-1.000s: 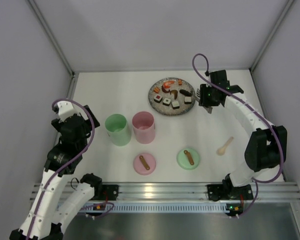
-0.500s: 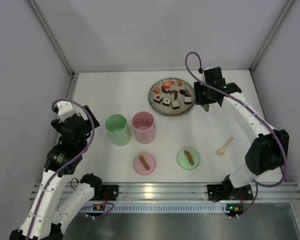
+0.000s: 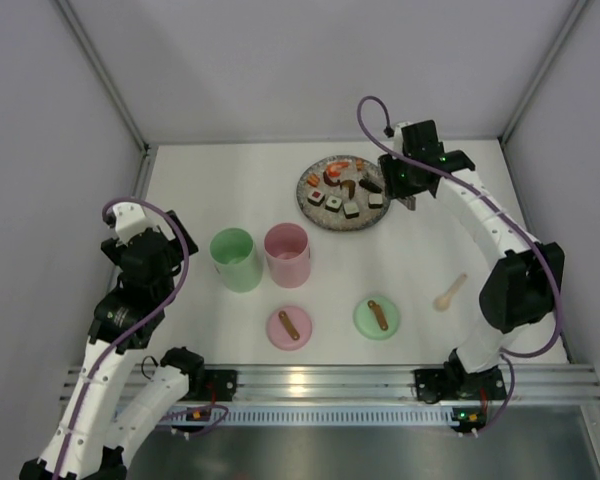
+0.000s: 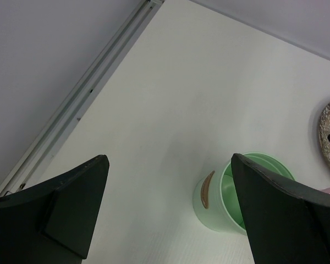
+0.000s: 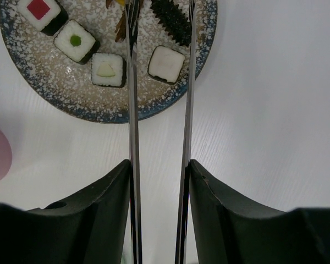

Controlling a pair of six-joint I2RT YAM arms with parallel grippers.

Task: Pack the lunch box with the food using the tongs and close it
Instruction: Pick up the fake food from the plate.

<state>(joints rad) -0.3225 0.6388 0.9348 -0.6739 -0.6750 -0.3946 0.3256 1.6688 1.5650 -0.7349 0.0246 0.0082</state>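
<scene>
Right jaws: narrowed onto the tongs (image 5: 133, 110); both thin arms are pinched between the fingers of the right gripper (image 5: 159, 176).
Tongs: held pointing away from the wrist, arms a little apart. Their tips are carried over the plate (image 5: 55, 77) and are cut off at the top of the wrist view.
Food: all of it is left on the plate. A white roll (image 5: 166, 64) is seen between the tong arms, a black piece (image 5: 173, 19) just above it, and a green-centred roll (image 5: 75, 40) to the left.
Change: over the last second the right gripper has been brought from off the plate's right side to its rim. No food is seen shifted.
Left jaws: spread wide, nothing held; the left gripper (image 4: 168, 159) is held high to the left of the green cup (image 4: 231, 198).
Left arm: unchanged.
Table (image 3: 200, 190): the pink cup (image 3: 287, 254) is set just beside the green cup. The pink lid (image 3: 289, 327), green lid (image 3: 377, 318) and spoon (image 3: 450, 292) are laid nearer the bases.
</scene>
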